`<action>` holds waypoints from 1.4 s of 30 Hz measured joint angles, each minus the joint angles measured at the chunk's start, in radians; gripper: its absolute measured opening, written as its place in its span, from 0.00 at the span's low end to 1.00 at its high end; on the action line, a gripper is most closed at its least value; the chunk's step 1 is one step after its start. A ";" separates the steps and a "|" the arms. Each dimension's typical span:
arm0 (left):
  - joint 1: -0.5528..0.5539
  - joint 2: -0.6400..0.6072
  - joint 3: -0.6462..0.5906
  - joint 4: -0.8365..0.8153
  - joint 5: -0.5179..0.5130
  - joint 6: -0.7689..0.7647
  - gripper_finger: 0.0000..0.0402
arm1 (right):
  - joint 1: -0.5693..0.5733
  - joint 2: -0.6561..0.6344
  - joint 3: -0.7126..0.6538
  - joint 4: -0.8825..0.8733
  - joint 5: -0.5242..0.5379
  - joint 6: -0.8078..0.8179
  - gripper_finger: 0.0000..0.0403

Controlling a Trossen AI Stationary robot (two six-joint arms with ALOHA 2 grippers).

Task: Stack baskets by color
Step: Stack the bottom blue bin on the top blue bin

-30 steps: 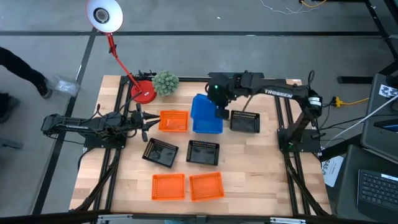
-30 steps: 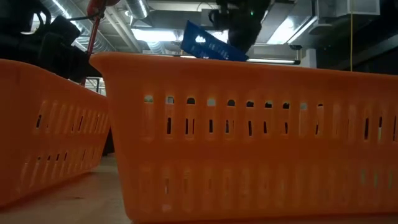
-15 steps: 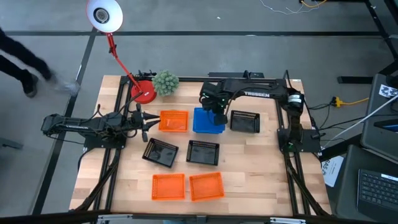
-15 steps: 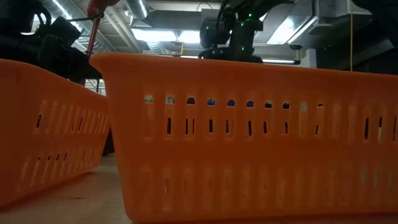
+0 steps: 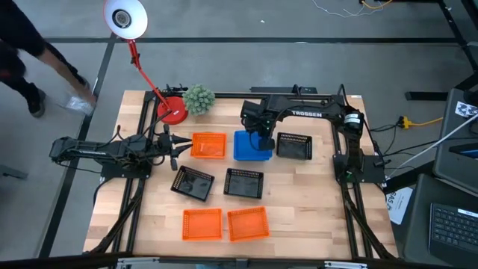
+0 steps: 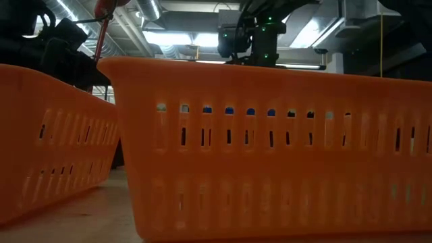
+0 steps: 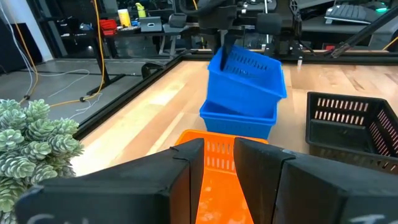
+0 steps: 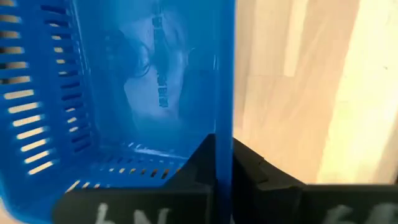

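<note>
At the left of the high view, the left pincer (image 5: 173, 146) rests low over the worktop (image 5: 299, 217), its fingers a little apart with nothing between them, just left of an orange basket (image 5: 208, 145). All the baskets are small shallow trays with slotted sides. To the right of that orange one, at upper centre, a blue basket (image 5: 252, 145) sits tilted in the blue basket (image 7: 238, 117) beneath it, as the left wrist view shows. The right pincer (image 5: 263, 137) is clenched on the right-hand wall of the top blue basket, one finger inside and one outside. Right of the stack stands a black basket (image 5: 294, 146). Lower, at mid-frame, lie two more black baskets (image 5: 192, 182) (image 5: 244, 182), close to each other. Near the bottom edge two orange baskets (image 5: 202, 223) (image 5: 248, 223) lie side by side.

At upper left of the worktop stand a red lamp base (image 5: 172, 110) and, beside it, a fuzzy green plant (image 5: 199, 99). A person (image 5: 30, 52) walks on the floor at far upper left, cut off by the frame.

From the low view, the near orange baskets fill the frame and hide almost everything behind; only slivers of blue show through the slots. Two blue baskets make up the stack.
</note>
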 joint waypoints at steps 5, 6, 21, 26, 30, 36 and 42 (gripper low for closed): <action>0.000 0.000 0.000 0.000 0.000 0.000 0.20 | 0.000 0.000 0.000 0.005 -0.004 -0.002 0.05; 0.000 0.000 0.000 0.000 0.000 0.000 0.20 | 0.000 0.000 0.000 0.011 -0.004 -0.002 0.05; 0.000 0.000 0.000 -0.030 0.000 0.000 0.20 | 0.001 0.000 0.001 0.050 -0.004 0.051 0.39; 0.000 0.000 0.000 -0.030 0.000 0.000 0.20 | 0.024 0.000 0.072 -0.010 -0.001 0.079 0.44; 0.000 0.000 0.000 -0.030 0.000 0.000 0.20 | 0.057 0.000 0.190 -0.069 -0.004 0.084 0.43; 0.000 0.000 0.000 -0.031 0.000 0.000 0.20 | 0.105 -0.002 0.246 -0.040 0.110 0.176 0.41; 0.000 0.000 0.000 -0.031 0.000 0.000 0.20 | 0.193 -0.001 0.146 0.022 0.565 0.208 0.38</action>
